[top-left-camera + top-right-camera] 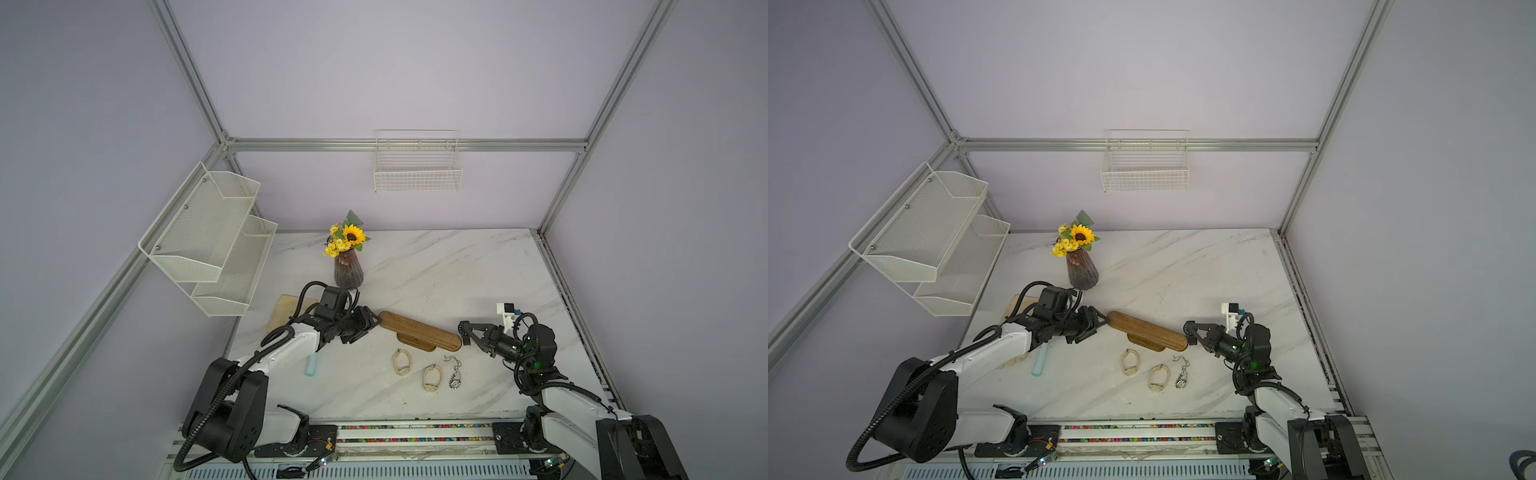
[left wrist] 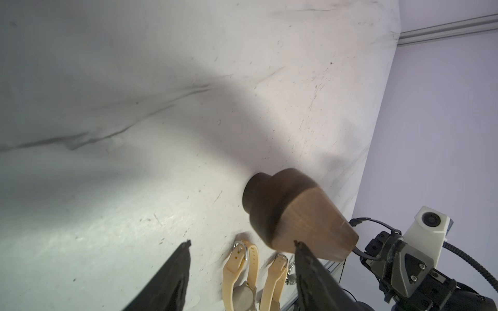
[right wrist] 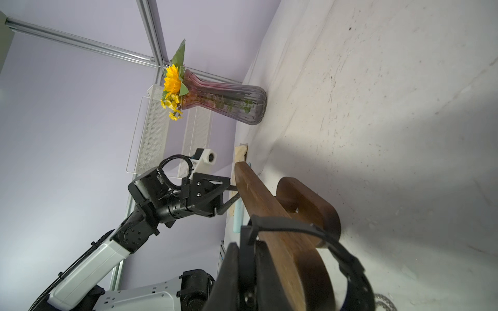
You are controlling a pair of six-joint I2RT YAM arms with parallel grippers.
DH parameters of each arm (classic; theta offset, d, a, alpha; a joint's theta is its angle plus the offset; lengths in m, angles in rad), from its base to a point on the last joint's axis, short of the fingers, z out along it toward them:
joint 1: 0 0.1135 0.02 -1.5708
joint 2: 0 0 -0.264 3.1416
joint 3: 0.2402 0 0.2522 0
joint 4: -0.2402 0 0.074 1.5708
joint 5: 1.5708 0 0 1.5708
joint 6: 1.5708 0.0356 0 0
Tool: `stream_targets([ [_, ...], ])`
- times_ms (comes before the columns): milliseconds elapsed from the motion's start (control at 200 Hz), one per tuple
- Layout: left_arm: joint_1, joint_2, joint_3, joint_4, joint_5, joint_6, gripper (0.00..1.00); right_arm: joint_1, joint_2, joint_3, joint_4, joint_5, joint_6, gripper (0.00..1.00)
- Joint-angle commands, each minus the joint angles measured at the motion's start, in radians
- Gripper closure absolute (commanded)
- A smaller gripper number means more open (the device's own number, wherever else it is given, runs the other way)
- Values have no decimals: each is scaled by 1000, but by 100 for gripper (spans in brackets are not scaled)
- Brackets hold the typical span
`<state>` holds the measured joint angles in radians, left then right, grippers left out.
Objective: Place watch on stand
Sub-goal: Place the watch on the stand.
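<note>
A white marble table [image 1: 457, 266] fills the floor of a cell with lilac walls and an aluminium frame. The stand [image 1: 419, 330] sits near the middle of the table, and its long bar runs slantwise, with its left end nearer the back edge than its right end.

The left gripper [image 1: 376, 322] is at the bar's left end. Its jaws stand apart. In the left wrist view one finger [image 2: 304, 258] overlaps the rounded end of the wood while the other is clear of it, so nothing is gripped.

The right gripper [image 3: 250, 242] is at the bar's right end, clenched on the black watch [image 3: 347, 258]. Only the strap shows; in the right wrist view it loops around that end of the bar. In both top views the watch cannot be made out.

Two tan watches [image 1: 401, 362] [image 1: 430, 377] lie flat side by side between the stand and the front edge. A silver pocket watch [image 1: 456, 376] on a chain lies just to their right.

A vase [image 1: 348, 270] of yellow flowers stands behind the left gripper. A pale board [image 1: 286, 311] lies by the left edge, partly under the left arm. A light blue tube [image 1: 311, 365] lies in front of it.
</note>
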<state>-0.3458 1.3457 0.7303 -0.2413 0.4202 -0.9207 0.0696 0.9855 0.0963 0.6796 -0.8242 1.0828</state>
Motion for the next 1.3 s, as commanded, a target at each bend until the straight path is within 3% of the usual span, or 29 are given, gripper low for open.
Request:
stream_targets([
  [0,19,16,96,44,-2,39,29,5,-44,-6,-68,16,-19,100],
  [120,22,53,134,89,31,28,18,5,-53,-7,-87,16,-23,100],
  [240,22,129,141,118,87,14,16,5,-54,-6,-94,20,-26,100],
  [400,17,190,62,258,168,-67,32,4,-50,3,-107,20,-33,100],
  [765,17,144,-34,342,175,-119,44,6,-36,19,-132,8,-47,100],
  [910,17,148,-43,352,183,-119,54,6,-33,26,-142,6,-56,100],
  [1295,17,138,-91,364,196,-145,57,4,-30,43,-124,-4,-39,100],
])
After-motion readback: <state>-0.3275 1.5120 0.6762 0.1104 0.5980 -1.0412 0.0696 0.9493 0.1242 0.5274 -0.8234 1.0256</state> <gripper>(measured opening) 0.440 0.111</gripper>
